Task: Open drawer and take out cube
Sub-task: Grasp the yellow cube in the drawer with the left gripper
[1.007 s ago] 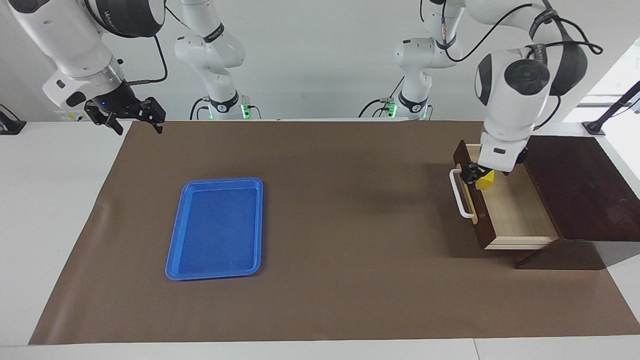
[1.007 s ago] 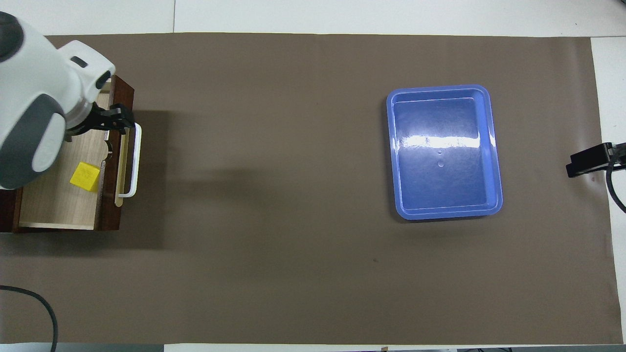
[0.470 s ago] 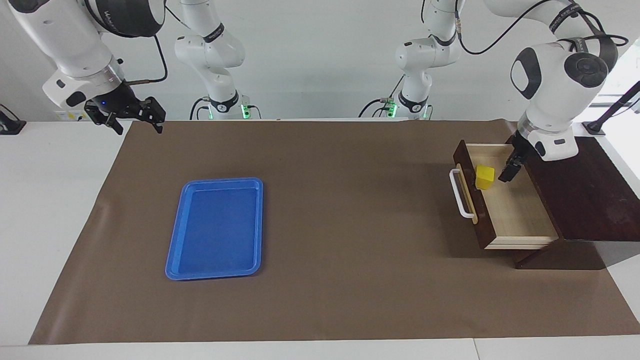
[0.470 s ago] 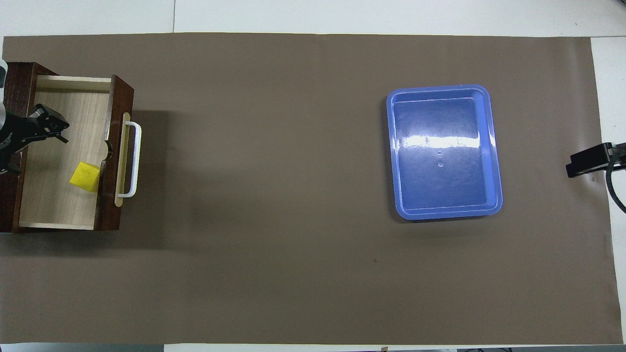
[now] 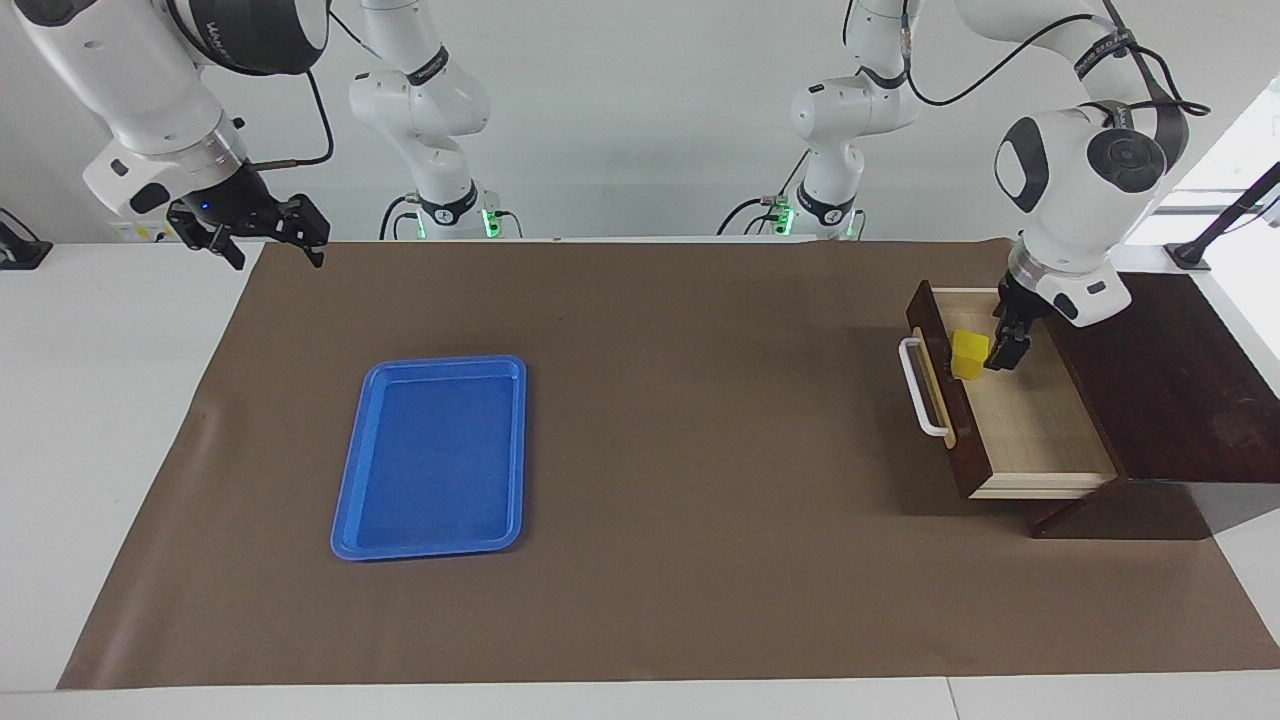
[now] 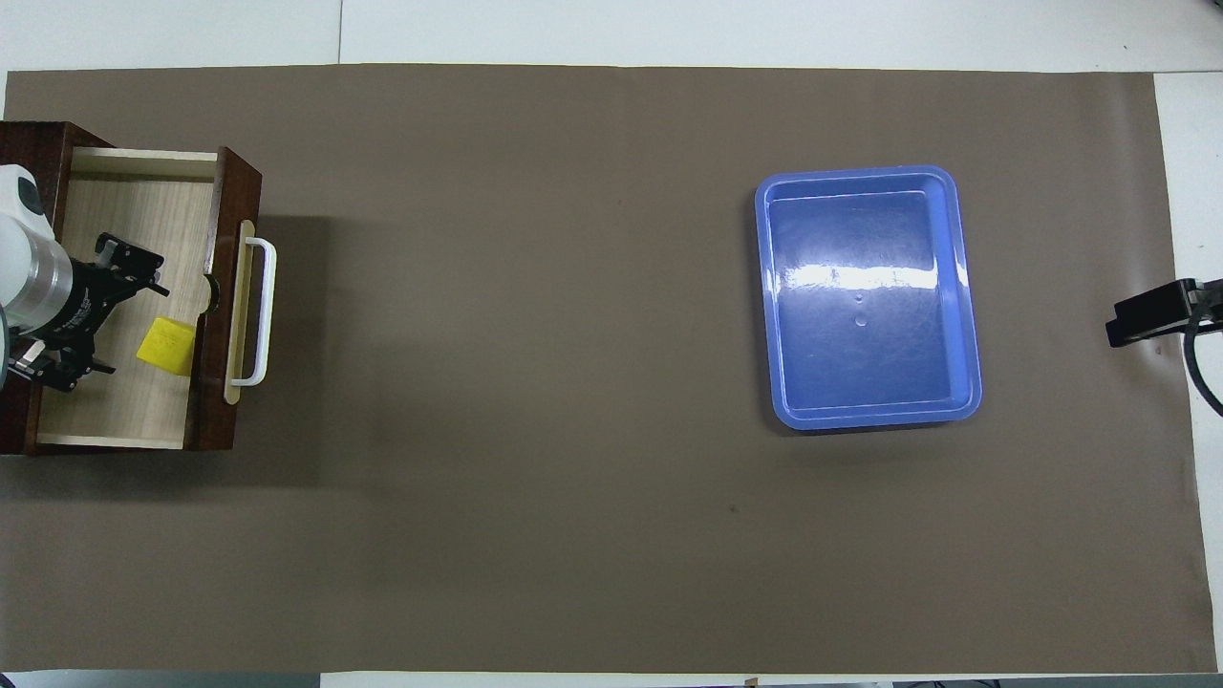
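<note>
Hanging over the pulled-out drawer (image 5: 1040,430) at the left arm's end of the tabletop (image 5: 700,400), left hand (image 5: 1005,352) points down into the pale interior with fingers spread wide, nothing between them. In the overhead view the left hand (image 6: 96,311) sits beside the cube (image 6: 166,346), on the side toward the box; one fingertip looks just beside the cube in the facing view, contact cannot be confirmed. Cube (image 5: 969,354) rests on the drawer floor against the inside of the drawer front, near the white bar handle (image 5: 922,388). Drawer (image 6: 124,287) is well out of the dark wooden box (image 5: 1160,380).

Right hand (image 5: 268,238) waits in the air over the edge of the brown mat at the right arm's end, fingers apart, holding nothing.

Farther from the robots than the right hand, blue tray (image 5: 432,455) lies flat on the mat toward the right arm's end, well apart from the drawer, nothing in it.
</note>
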Motion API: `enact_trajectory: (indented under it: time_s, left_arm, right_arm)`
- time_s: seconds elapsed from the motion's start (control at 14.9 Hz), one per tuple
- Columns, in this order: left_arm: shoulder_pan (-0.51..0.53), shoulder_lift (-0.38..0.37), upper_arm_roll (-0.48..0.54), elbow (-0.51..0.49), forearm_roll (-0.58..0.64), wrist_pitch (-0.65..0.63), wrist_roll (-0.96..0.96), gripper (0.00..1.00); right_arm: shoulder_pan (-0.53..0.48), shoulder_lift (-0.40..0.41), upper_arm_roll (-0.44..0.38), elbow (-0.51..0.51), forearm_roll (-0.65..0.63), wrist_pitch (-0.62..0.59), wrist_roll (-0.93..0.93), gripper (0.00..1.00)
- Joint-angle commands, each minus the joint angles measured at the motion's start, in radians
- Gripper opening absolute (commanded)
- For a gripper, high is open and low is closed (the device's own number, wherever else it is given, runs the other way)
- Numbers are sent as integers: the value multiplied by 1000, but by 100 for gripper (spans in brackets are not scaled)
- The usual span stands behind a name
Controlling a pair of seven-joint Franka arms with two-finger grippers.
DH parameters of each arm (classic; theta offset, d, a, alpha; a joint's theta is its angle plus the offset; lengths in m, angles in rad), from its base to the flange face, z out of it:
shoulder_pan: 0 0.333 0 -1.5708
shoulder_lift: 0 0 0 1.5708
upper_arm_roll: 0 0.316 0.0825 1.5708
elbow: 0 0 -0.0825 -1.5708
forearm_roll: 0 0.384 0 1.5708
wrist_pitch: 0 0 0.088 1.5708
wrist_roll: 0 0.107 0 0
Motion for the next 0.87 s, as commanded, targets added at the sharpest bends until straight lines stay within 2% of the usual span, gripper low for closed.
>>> enact_trajectory:
  time_s: [0.0,0.2,0.27,0.34,0.4,0.47,0.67,0.81]
  left_arm:
    - [7,-41,-10,-105,-17,98,-83,100]
    - [-1,-36,-11,-130,-19,132,-108,100]
    - [-1,-36,-11,-130,-19,132,-112,82]
    - [1,-35,-11,-128,-19,132,-117,54]
    - [7,-33,-11,-125,-33,134,-118,18]
    - [13,-30,-10,-116,-49,134,-114,0]
    - [16,10,-10,-18,-66,88,-125,0]
    - [10,43,-10,110,-68,-42,-126,0]
  right_arm:
    - [-19,-19,12,-20,-8,-6,3,100]
    - [-16,-20,12,-20,-8,-6,0,100]
    - [-11,-20,13,-21,-8,-3,-3,100]
    - [-8,-20,13,-21,-8,-2,-20,100]
    - [-8,-20,12,-21,-8,2,-44,100]
    - [-8,-20,13,-21,-8,0,-58,100]
    - [-5,-31,13,-44,-1,8,-107,100]
    - [-3,-57,13,-101,27,56,-190,100]
